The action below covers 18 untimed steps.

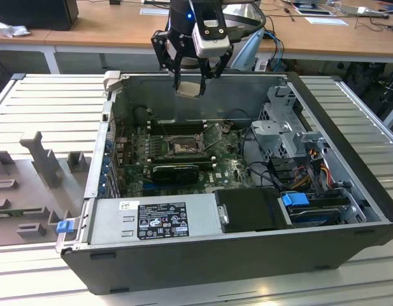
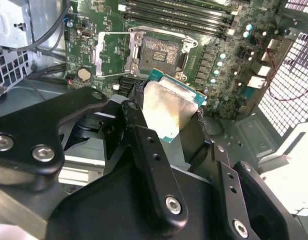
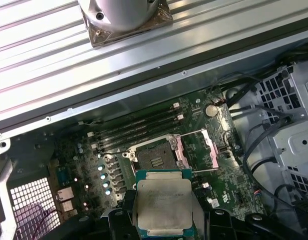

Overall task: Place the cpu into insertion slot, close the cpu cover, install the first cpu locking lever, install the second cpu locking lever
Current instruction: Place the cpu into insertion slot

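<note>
Opened computer case (image 1: 271,252) lying on its side on the ribbed counter (image 1: 50,102), with the gripper (image 1: 191,81) poised above the case's far wall. The jaws are closed on the cpu (image 1: 188,88), gripping it by two opposite edges; in both wrist views its pale metal face is turned towards the cameras and the chip sits roughly level. The cpu hangs well apart from the green motherboard (image 1: 229,164), high above it and towards the far side of the insertion slot (image 1: 182,148). The slot lies bare, its dark contact field exposed, and the cpu cover (image 3: 196,150) stands swung open just beside it, on the exterior view's right. Likely hazards from this position: a chip lowered slightly rotated or off-centre would land on the black rim rather than within it, and pressure there could damage the fine contacts; an edge grip this narrow could let the chip tilt or slip; a finger could clip the raised cover or nearby cables.
</note>
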Motion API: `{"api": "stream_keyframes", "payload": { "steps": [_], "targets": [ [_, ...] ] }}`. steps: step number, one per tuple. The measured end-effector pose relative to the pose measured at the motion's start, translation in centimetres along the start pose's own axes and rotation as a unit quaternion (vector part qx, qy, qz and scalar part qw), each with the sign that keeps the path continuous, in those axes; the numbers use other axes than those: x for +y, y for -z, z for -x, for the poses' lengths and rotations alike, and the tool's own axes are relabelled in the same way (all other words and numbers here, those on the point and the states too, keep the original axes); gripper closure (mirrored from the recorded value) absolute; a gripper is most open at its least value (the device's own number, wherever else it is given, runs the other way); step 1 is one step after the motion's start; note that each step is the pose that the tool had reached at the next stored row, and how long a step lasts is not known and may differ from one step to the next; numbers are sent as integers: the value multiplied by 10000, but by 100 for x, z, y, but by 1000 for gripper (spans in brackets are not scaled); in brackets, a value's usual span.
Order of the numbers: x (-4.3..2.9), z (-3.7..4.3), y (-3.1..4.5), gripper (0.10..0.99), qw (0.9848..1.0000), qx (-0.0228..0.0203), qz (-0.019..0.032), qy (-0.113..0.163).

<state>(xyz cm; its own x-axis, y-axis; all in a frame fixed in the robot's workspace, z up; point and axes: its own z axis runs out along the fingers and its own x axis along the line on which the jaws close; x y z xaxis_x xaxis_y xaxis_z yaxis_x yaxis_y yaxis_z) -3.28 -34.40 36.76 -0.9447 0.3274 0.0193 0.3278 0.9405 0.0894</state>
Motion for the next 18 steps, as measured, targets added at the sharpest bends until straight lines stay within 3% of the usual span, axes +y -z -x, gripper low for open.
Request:
{"api": "stream_keyframes", "payload": {
  "steps": [18],
  "targets": [
    [0,0,0,553,9997,-21,4,-237]
  ]
}}
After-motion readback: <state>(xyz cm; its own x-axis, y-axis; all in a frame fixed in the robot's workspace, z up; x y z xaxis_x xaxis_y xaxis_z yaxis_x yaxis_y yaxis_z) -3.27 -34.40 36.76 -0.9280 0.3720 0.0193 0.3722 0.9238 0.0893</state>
